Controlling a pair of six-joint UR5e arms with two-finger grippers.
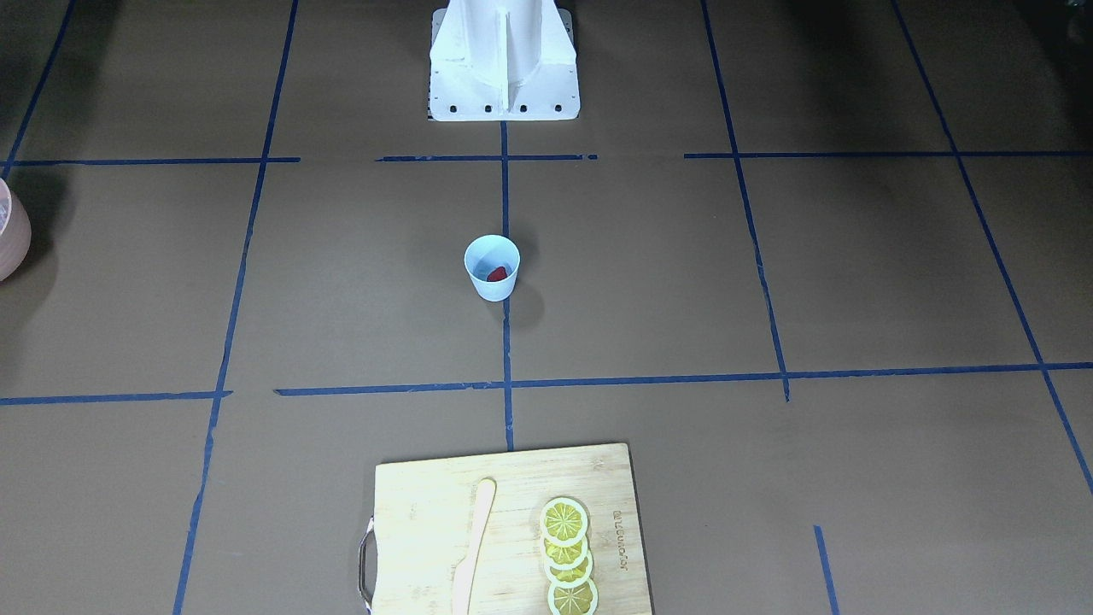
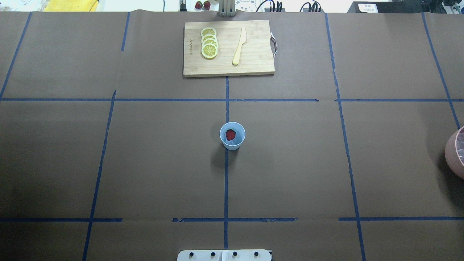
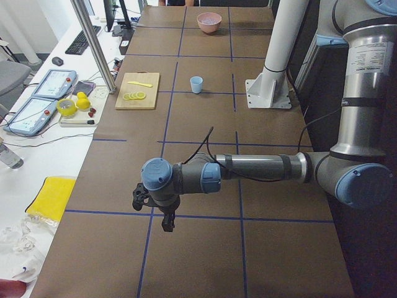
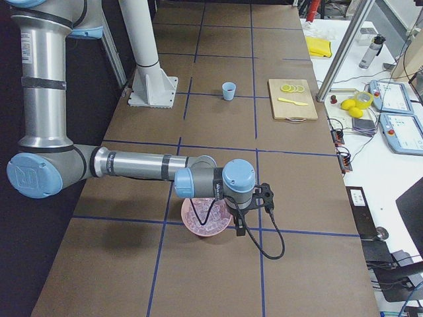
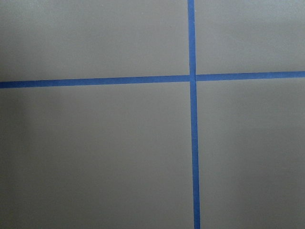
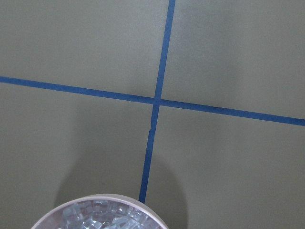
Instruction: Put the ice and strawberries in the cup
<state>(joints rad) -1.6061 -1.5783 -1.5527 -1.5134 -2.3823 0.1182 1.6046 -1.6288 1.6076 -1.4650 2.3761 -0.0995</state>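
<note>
Clear ice [image 6: 102,214] in pink bowl [image 2: 450,152] by R gripper [image 4: 240,229], cup [image 2: 232,144] well apart.

brown table [image 2: 145,163] with blue tape lines [image 2: 226,181], a cup [image 2: 232,136], pink bowl [image 2: 456,152], wooden cutting board [image 2: 224,69]

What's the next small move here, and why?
Probably shift the right pincer over the pink bowl and lower it toward the ice. The strawberry already lies in the cup. I cannot make out ice there, and the right wrist view shows the bowl's ice only at its bottom edge.
</note>
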